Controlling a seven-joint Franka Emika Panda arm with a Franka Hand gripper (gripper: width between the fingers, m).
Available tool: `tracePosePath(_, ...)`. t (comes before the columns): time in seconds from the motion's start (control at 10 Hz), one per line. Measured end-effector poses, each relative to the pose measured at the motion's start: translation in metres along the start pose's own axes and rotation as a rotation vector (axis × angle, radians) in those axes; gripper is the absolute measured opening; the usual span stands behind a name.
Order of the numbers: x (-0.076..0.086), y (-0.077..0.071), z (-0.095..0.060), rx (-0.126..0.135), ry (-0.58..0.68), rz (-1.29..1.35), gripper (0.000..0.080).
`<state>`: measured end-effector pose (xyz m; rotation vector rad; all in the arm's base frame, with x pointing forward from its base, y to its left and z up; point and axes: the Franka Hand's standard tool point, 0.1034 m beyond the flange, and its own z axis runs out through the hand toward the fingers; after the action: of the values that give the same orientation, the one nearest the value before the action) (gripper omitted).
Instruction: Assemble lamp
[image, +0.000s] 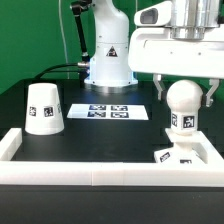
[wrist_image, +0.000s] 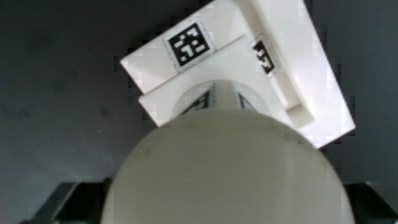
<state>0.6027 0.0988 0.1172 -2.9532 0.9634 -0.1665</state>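
Hand (image: 186, 86) squeezes the bulb (image: 183, 110) by its round top and holds it upright over the base (image: 182, 156), likely so it can plug in. The shade (image: 44, 108) sits mouth-down on the worktop (image: 110, 135), well apart, so its inside is hidden. From the wrist, the bulb (wrist_image: 222, 165) points at the base (wrist_image: 222, 60).

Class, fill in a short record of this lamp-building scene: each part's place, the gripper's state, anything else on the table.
bulb: white plastic ball-topped bulb, upright, directly over the base
base: flat angular white base, in a corner of the white border frame, exterior view's right
shade: white tapered cup-like shade, standing apart, exterior view's left
hold: gripper shut on the bulb
other: marker board
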Motion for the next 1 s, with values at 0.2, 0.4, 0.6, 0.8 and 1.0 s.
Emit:
tracePosePath(0.2,-0.0002,-0.0002,0.0,0.008,-0.009,0.096,0.0579)
tracePosePath(0.4,-0.0042,-0.0014,-0.0004,0.013,-0.034,0.37,0.0579)
tracePosePath(0.6,-0.0072,-0.0031,0.0001,0.025,-0.074,0.59,0.0579)
tracePosePath(0.8,-0.007,-0.004,0.0008,0.042,-0.115,0.762,0.0579)
tracePosePath(1.0,-0.005,-0.0034,0.002,0.055,-0.148,0.899,0.0579)
